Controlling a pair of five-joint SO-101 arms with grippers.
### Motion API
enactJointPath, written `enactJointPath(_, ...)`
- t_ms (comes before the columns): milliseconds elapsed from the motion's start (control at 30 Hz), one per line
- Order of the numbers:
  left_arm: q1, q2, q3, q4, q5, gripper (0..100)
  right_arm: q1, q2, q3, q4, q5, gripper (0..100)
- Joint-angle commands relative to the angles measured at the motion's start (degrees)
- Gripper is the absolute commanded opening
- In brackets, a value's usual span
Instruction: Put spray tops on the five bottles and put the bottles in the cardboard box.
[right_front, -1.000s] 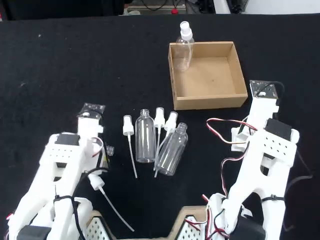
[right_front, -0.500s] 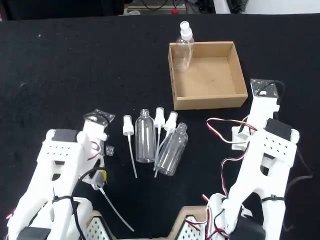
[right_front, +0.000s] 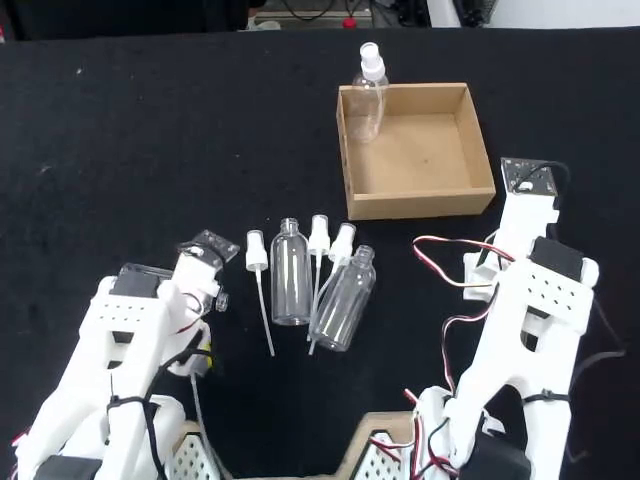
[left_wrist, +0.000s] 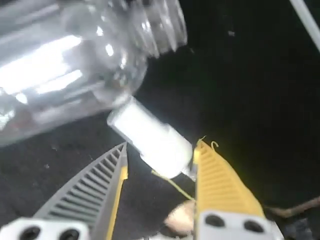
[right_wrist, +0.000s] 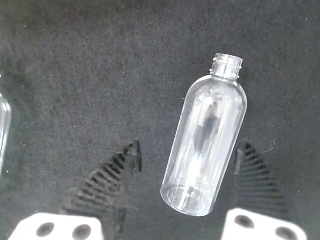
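I am keeping the left gripper (left_wrist: 162, 146) low over the near-left part of the table (right_front: 120, 130). Its fingers are parted around one spray top (left_wrist: 150, 142). The yellow finger is touching the top, and I do not judge it pinched yet. An uncapped bottle (left_wrist: 65, 65) is lying just beside it, mouth close to the top, so the two are lying ready for joining.

I am holding the right gripper (right_wrist: 190, 148) toward the right edge, fingers spread wide on either side of a bare bottle (right_wrist: 207, 135) that is lying flat on the cloth and is not gripped. I judge it is waiting there so that arm can steady a bottle for capping.

Two more bottles (right_front: 290, 270) and three spray tops (right_front: 319, 235) are lying bunched mid-table, within reach of both arms. The cardboard box (right_front: 420, 205) is sitting toward the far right, with one capped bottle (right_front: 367, 95) leaning in its far-left corner. By my count, four bottles are still waiting for tops.
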Motion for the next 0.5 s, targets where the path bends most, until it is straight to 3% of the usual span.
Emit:
enactJointPath(0, 0.0, -1.3, 0.0, -5.7, 8.6, 21, 1.3, -2.2, -0.4, -1.0, 0.6, 28.6)
enactJointPath(167, 0.0, -1.3, -1.4, -7.7, 22.4, 21, 1.3, -2.2, -0.4, -1.0, 0.6, 28.6)
enactJointPath(467, -0.6, -1.3, -1.6, -8.0, 36.6, 21, 1.3, -2.2, -0.4, -1.1, 0.6, 28.6)
